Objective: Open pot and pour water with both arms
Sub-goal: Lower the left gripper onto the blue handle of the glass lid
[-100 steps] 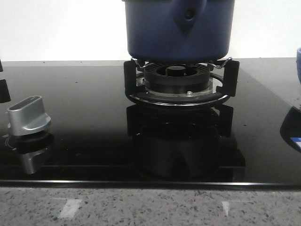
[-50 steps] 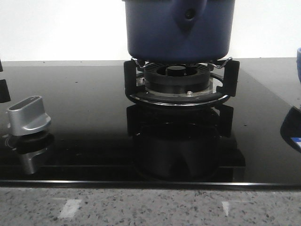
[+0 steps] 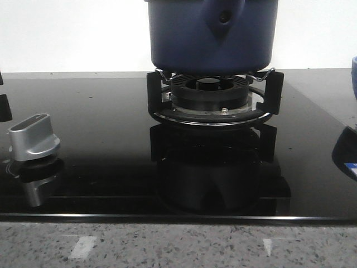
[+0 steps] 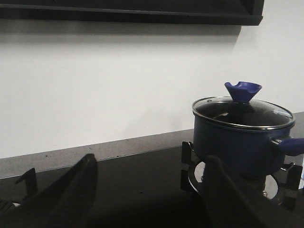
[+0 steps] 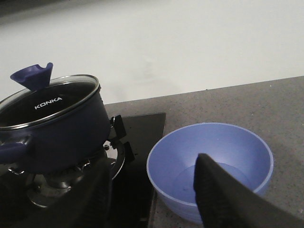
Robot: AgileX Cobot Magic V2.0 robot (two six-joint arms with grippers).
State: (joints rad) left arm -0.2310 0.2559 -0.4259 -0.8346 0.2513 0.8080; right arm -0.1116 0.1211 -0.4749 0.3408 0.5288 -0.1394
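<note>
Nothing's moved vs the earlier frames: pot [image 3: 212, 36] sits lidded on the burner [image 3: 209, 95], both pincers spread apart and holding nothing, left pincer [image 4: 147, 194] looks nearer w/ the lid knob [image 4: 242, 90] off toward its right finger.

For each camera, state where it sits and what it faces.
Front view: low at the stove's edge, facing the pot on its burner; no robot parts.
Left wrist view: over the cooktop, facing pot and lid; open left end effector.
Right wrist view: facing bowl and pot; open right end effector.
All share the pot.
</note>
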